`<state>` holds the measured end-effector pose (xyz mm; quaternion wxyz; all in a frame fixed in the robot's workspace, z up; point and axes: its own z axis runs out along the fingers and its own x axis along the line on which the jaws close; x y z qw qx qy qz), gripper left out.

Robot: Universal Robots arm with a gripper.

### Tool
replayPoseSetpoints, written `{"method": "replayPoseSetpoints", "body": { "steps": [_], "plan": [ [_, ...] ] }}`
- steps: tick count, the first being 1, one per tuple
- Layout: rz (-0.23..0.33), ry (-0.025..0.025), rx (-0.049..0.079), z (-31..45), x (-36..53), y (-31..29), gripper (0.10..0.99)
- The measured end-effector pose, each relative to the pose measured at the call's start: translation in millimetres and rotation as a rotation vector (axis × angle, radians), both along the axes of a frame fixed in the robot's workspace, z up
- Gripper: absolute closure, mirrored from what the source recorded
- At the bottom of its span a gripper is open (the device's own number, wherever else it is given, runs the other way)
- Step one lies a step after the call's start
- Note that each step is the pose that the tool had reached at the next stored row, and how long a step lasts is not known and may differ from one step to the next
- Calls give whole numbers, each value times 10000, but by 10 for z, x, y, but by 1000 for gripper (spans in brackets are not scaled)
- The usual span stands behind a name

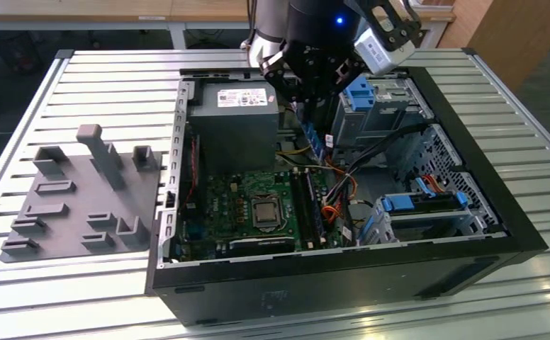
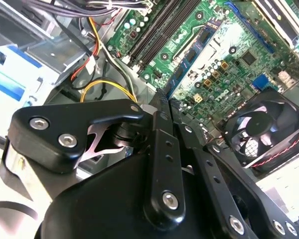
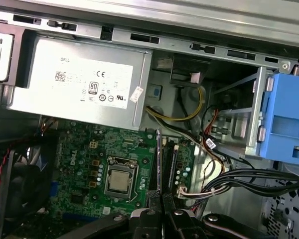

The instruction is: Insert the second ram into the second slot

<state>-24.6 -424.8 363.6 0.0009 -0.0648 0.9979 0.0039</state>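
Note:
My gripper [image 1: 308,113] hangs over the open computer case [image 1: 502,212], above the motherboard. It is shut on the second ram [image 1: 311,136], a thin dark-blue stick that points down from the fingers. In the second wrist view the ram [image 2: 192,52] runs out from the gripper [image 2: 162,102] over the green board. The first wrist view shows the ram [image 3: 159,164] edge-on, rising from the gripper [image 3: 162,211] and lined up beside the long black memory slots [image 3: 170,164]. The slots [image 1: 308,202] lie well below the stick, beside the processor socket [image 1: 261,211]. I cannot tell whether any slot holds a stick.
A grey power supply [image 1: 237,117] sits close beside the gripper. Light-blue drive-bay latches [image 1: 360,95] and bundled cables [image 1: 337,191] crowd the exterior view's right of the slots. A case fan [image 2: 261,132] is near the board's edge. A grey fixture block [image 1: 81,195] lies outside the case.

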Motion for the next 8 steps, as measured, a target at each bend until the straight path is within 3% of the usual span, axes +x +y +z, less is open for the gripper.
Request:
{"method": "replayPoseSetpoints", "body": {
  "steps": [2,8],
  "plan": [
    [-305,1,-26,-2,0,0,957],
    [-391,1,-27,-13,0,0,957]
  ]
}}
